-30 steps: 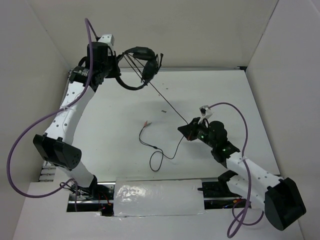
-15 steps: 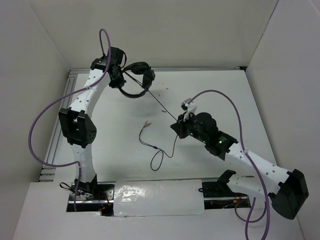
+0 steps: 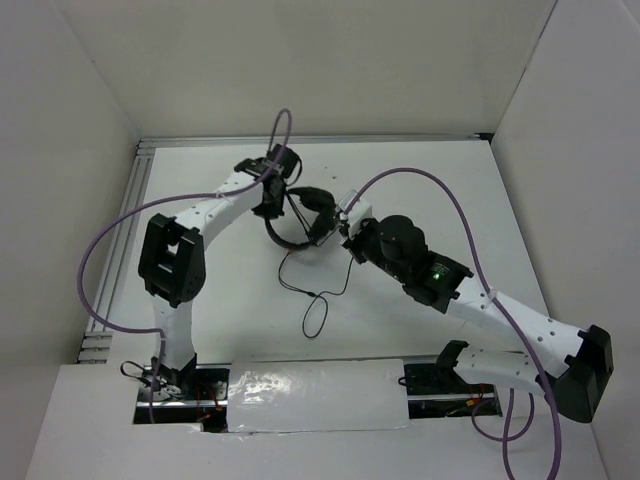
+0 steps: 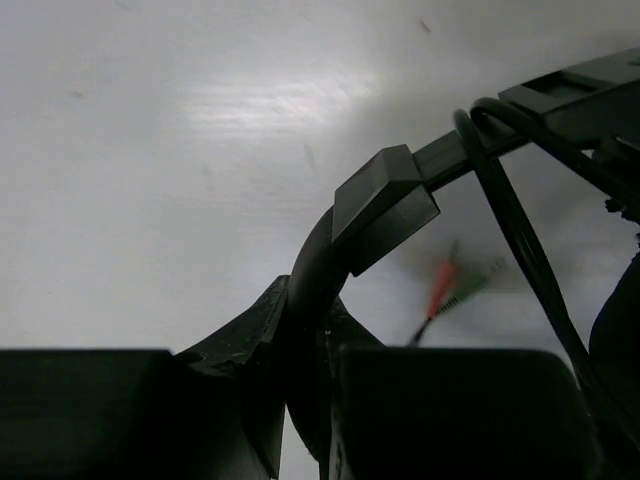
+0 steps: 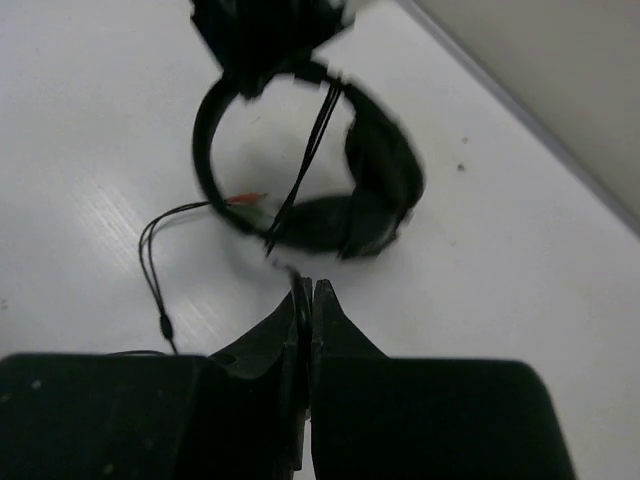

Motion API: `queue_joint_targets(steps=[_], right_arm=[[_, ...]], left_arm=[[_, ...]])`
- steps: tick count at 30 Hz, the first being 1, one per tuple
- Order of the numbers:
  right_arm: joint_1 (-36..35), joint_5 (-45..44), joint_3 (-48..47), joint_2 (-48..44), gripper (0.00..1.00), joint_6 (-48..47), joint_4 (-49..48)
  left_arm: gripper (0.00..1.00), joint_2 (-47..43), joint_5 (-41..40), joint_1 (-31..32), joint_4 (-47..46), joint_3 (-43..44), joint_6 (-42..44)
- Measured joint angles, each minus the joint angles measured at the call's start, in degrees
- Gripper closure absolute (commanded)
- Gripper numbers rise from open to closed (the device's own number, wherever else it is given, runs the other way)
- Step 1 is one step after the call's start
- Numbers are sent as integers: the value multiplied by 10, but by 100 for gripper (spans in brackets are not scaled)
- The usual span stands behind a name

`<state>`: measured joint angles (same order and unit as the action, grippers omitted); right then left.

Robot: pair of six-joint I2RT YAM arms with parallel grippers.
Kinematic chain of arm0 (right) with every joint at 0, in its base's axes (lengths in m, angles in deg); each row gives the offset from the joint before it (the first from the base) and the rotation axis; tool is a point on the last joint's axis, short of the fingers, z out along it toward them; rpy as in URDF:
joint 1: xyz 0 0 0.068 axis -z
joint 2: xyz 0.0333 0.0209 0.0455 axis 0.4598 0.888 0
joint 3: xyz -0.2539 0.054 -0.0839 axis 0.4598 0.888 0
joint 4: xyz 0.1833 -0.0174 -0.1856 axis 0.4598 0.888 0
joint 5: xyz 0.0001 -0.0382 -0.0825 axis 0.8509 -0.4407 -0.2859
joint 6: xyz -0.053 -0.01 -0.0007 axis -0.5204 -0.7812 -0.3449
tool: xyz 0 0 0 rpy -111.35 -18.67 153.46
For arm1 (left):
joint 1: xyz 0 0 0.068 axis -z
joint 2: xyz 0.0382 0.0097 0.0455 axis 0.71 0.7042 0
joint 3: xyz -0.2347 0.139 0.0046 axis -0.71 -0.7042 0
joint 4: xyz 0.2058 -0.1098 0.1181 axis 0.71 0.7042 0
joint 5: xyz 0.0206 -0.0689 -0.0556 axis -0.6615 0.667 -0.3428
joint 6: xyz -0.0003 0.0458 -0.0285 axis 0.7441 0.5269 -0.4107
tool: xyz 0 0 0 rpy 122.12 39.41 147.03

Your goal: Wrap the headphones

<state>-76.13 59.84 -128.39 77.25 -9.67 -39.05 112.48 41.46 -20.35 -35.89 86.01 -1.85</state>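
Note:
The black headphones (image 3: 298,218) hang over the middle of the table, earcups to the right. My left gripper (image 3: 272,200) is shut on the headband (image 4: 318,268), seen close in the left wrist view. My right gripper (image 3: 343,238) is shut on the thin black cord (image 5: 302,285) just right of the earcups (image 5: 378,190). Cord strands cross the headband hoop (image 5: 312,150). The rest of the cord (image 3: 318,300) loops on the table, with the red and green plugs (image 4: 455,285) below the headphones.
White walls close the table at the back and both sides. A clear plastic-covered panel (image 3: 315,395) lies at the near edge between the arm bases. Thick purple cables (image 3: 110,250) arc from both arms.
My left gripper has carried the headphones from the back left toward the table's middle. My right gripper has moved left along the cord, close to the earcups. The cord span between them is much shorter.

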Motion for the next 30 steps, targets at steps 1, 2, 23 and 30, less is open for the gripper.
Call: queue_joint_targets(steps=[1, 2, 23, 30], right_arm=[[2, 3, -8, 0, 100, -25, 1], [5, 9, -16, 0, 100, -50, 4], [214, 88, -120, 124, 84, -218, 11], [244, 71, -122, 128, 71, -203, -68]], left_arm=[[100, -2, 11, 17, -15, -24, 12], [100, -3, 24, 33, -26, -47, 22], [100, -226, 23, 212, -309, -305, 235], [100, -268, 32, 234, -331, -344, 286]])
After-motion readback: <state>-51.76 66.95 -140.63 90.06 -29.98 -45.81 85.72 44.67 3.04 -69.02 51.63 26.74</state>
